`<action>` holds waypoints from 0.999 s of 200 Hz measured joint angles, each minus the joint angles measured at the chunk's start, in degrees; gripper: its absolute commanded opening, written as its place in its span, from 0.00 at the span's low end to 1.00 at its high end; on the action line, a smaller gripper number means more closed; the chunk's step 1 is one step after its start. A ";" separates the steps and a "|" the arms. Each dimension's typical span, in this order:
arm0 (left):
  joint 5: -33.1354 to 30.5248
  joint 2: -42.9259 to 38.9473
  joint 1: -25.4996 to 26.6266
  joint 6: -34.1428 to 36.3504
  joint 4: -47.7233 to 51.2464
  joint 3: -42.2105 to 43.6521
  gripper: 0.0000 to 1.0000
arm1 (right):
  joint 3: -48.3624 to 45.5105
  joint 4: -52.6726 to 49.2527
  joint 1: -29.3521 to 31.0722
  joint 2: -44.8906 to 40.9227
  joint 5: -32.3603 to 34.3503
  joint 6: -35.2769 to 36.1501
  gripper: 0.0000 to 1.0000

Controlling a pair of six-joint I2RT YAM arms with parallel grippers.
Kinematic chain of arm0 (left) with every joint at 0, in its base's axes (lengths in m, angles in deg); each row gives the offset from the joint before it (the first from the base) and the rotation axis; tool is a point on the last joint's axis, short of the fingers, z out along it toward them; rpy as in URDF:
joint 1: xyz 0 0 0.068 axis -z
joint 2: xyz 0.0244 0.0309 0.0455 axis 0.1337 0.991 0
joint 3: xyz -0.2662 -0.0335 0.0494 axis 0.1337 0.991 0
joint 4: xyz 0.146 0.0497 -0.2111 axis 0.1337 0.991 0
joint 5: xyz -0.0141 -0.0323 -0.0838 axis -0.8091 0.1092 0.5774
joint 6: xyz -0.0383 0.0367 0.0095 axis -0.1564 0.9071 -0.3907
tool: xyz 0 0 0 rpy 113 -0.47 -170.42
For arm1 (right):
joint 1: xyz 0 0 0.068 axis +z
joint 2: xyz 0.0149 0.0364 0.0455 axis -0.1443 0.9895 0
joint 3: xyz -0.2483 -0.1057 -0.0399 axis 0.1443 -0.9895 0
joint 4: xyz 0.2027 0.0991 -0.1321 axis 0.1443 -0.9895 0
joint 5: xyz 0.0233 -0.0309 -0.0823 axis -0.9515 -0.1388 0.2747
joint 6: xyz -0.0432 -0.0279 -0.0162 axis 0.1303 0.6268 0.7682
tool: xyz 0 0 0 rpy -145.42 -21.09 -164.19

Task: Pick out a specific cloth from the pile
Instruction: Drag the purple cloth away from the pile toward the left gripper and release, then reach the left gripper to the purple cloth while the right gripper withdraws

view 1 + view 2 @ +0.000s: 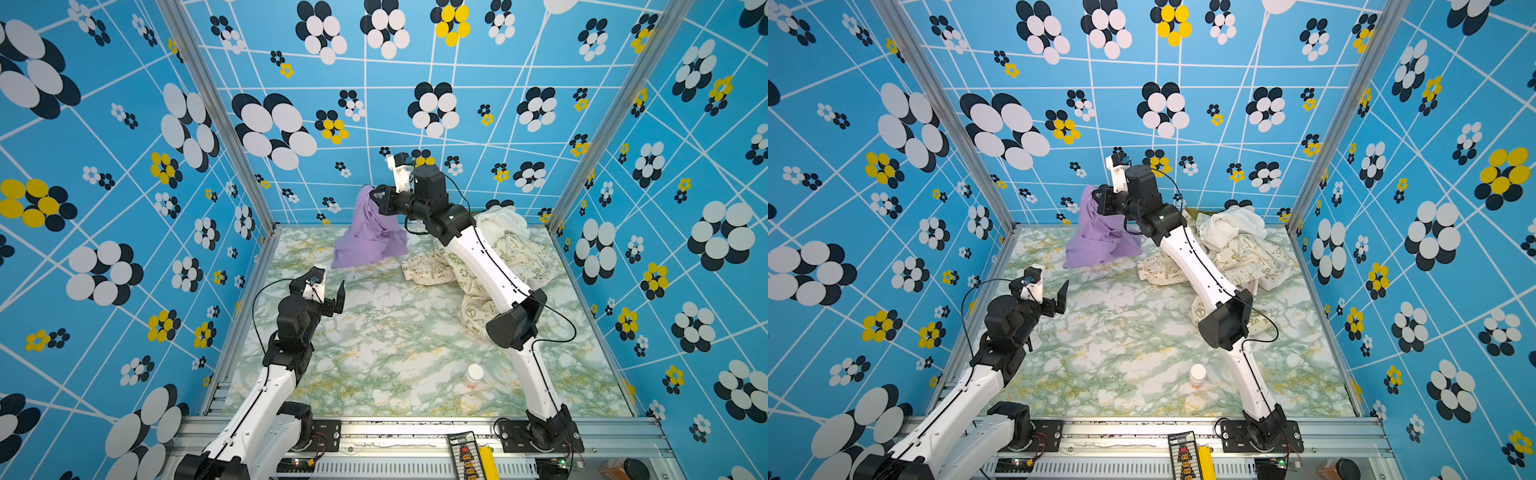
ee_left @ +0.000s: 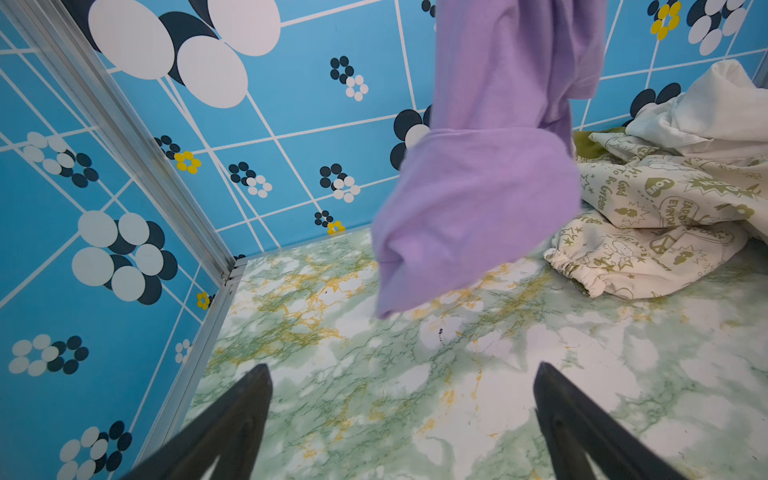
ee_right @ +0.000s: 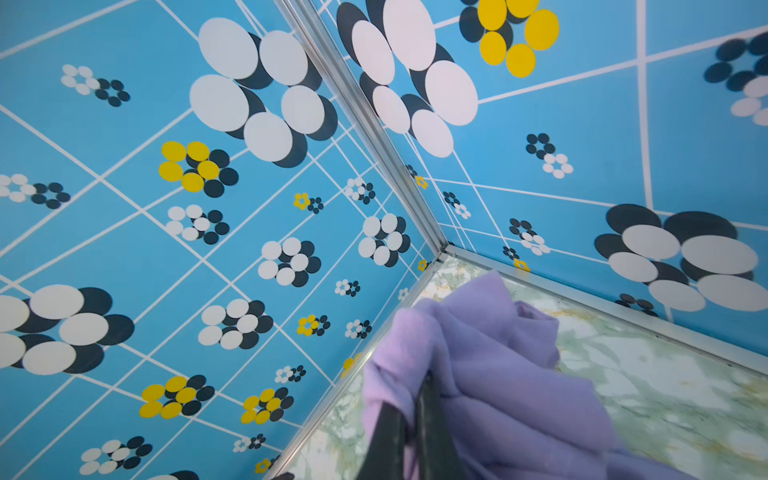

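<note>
In both top views the right gripper [image 1: 376,197] is raised above the far edge of the marbled surface [image 1: 395,332], a little left of its middle. Its jaws are clamped on the top of the lavender cloth [image 1: 370,232], which hangs down in loose folds. Whether its lowest hem touches the surface cannot be told. The pile [image 1: 498,253], cream fabric with olive-green prints and a plain white cloth on top, lies in the far right corner and runs along the right edge under the right arm, apart from the hanging cloth. The left gripper [image 1: 332,297] hovers near the left edge with its jaws spread wide and nothing between them. A small white bottle [image 1: 473,376] stands near the near edge, right of the middle. In the left wrist view, the left gripper [image 2: 401,368] shows two dark fingers [image 2: 232,428] set far apart over bare surface [image 2: 415,395]. Beyond them the cloth [image 2: 478,187] dangles, and the pile [image 2: 665,208] lies beside it, topped by the white cloth [image 2: 706,112]. In the right wrist view, the right gripper [image 3: 411,415] has its fingers [image 3: 386,440] pressed together on bunched folds of the cloth [image 3: 498,374], above the far left corner of the surface [image 3: 665,395].
</note>
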 measured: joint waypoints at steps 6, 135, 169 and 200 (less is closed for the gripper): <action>0.00 0.00 0.00 0.04 0.00 0.00 0.99 | 0.59 0.63 0.00 0.81 -0.15 -0.85 0.00; -1.57 0.02 0.00 -1.20 0.07 0.39 0.99 | -8.41 -12.61 0.07 2.43 1.53 11.50 0.99; -3.54 1.86 0.00 -6.97 5.51 -2.56 0.99 | -15.06 -14.34 0.07 -3.67 3.61 16.00 0.99; -4.15 10.14 0.00 -16.55 15.02 -13.33 1.00 | -23.19 -13.81 0.07 -13.97 5.05 18.93 0.99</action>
